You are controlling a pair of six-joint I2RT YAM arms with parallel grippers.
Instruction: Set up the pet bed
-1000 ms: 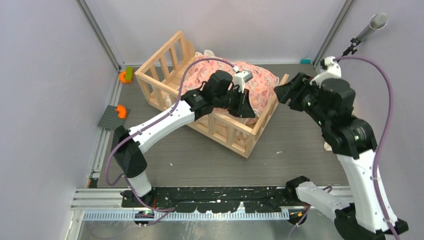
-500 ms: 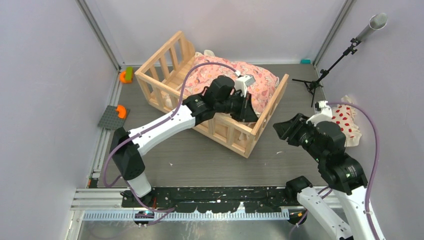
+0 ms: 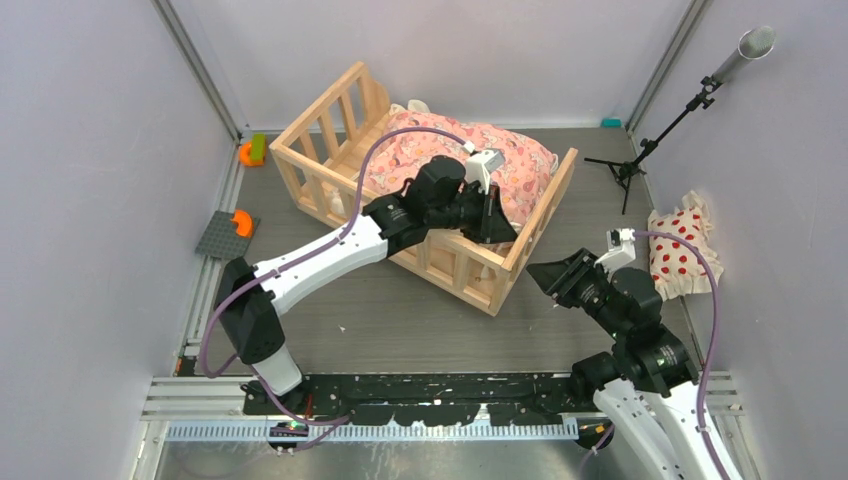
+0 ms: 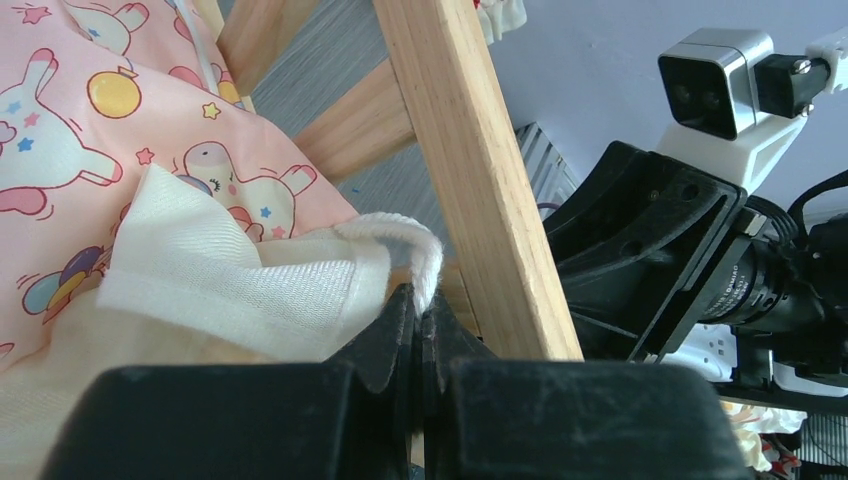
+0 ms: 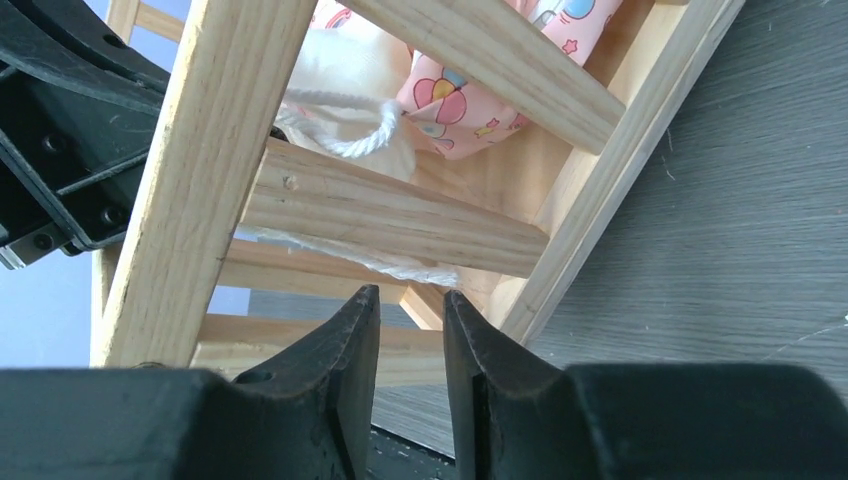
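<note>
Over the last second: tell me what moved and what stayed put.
The right gripper pulled back from the far right corner of the bed toward its base, jaws narrowing on nothing, uncovering the dotted pillow. The left gripper stayed shut on the tie of the cushion; bed and cushion did not shift.

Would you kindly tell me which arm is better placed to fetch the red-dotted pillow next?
Right arm: its jaws are empty and the pillow lies on its side of the table; the left arm's jaws are shut on the cushion's cream tie at the pet bed's rail.
</note>
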